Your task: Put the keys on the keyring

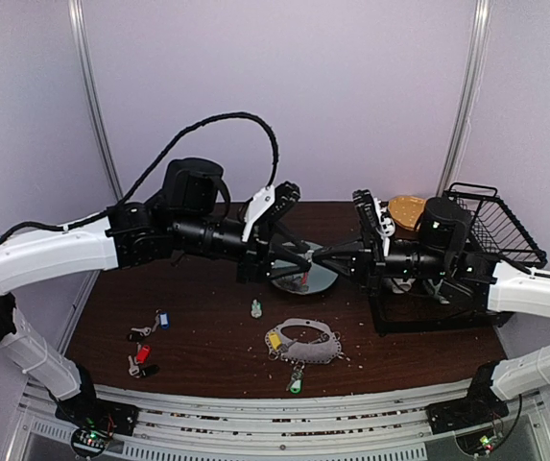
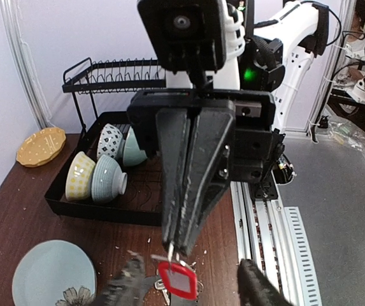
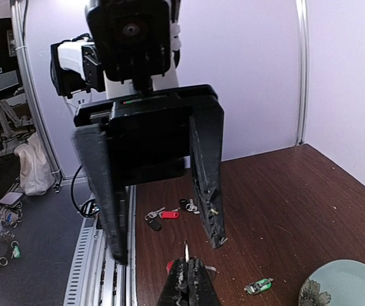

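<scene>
My right gripper is shut on the thin metal ring of a key with a red tag, which hangs below its tips above the pale green plate. My left gripper is open, its fingers spread to either side of the right gripper's tip, touching nothing. The large grey keyring lies on the table nearer me, with a yellow-tag key at its left end and a green-tag key below it. A blue-tag key and another red-tag key lie at the left.
A tiny clear bottle stands left of the keyring. A black dish rack with bowls and a wire basket fill the right side. A yellow dish sits at the back. Crumbs dot the wooden table.
</scene>
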`<action>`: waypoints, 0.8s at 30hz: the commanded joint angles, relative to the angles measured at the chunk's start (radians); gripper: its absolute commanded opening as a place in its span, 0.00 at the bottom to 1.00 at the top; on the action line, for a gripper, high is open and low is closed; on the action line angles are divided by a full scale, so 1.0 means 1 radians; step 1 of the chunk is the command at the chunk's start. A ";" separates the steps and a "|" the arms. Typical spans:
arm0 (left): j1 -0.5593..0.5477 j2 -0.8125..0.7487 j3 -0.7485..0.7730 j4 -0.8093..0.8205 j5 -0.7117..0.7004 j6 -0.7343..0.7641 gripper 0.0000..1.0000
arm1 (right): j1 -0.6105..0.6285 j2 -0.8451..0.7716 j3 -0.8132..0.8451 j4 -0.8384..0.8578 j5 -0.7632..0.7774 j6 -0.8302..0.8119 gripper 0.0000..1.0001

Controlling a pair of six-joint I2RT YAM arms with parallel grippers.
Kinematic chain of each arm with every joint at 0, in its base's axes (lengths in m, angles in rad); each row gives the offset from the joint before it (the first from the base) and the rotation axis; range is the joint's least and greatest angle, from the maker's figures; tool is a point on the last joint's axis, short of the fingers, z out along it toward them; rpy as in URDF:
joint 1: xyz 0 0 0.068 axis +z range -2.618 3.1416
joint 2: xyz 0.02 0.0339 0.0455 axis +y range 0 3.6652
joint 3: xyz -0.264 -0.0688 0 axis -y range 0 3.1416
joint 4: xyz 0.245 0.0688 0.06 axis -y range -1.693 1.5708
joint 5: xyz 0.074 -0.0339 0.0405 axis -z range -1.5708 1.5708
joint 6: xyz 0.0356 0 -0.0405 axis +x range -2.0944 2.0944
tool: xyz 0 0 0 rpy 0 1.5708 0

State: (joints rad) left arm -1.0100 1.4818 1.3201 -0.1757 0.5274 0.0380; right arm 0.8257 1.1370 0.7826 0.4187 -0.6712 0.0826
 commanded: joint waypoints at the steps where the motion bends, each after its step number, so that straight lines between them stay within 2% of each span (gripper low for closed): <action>1: 0.033 0.019 -0.002 -0.013 -0.061 -0.037 0.63 | -0.060 -0.030 -0.001 -0.131 0.121 -0.019 0.00; 2: 0.063 0.021 -0.015 -0.018 -0.081 -0.061 0.67 | -0.075 -0.025 0.001 -0.177 0.149 -0.020 0.00; 4: 0.137 0.059 -0.028 -0.057 -0.110 -0.128 0.68 | -0.098 -0.009 0.013 -0.298 0.252 -0.017 0.00; 6: 0.194 0.137 -0.026 -0.116 -0.145 -0.179 0.62 | -0.098 0.016 0.022 -0.418 0.339 -0.012 0.00; 9: 0.207 0.203 -0.087 -0.088 -0.198 -0.186 0.56 | -0.096 0.068 0.015 -0.549 0.388 0.009 0.00; 14: 0.207 0.330 -0.099 -0.038 -0.153 -0.193 0.55 | -0.094 0.166 0.022 -0.700 0.361 0.065 0.00; 21: 0.207 0.492 -0.039 -0.042 -0.134 -0.174 0.57 | -0.095 0.237 0.043 -0.887 0.339 0.137 0.00; 24: 0.196 0.534 0.004 -0.057 -0.122 -0.142 0.58 | -0.095 0.240 0.031 -0.899 0.256 0.167 0.00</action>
State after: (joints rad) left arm -0.8043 1.9812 1.2526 -0.2565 0.3759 -0.1364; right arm 0.7284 1.3773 0.7940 -0.3851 -0.3405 0.1909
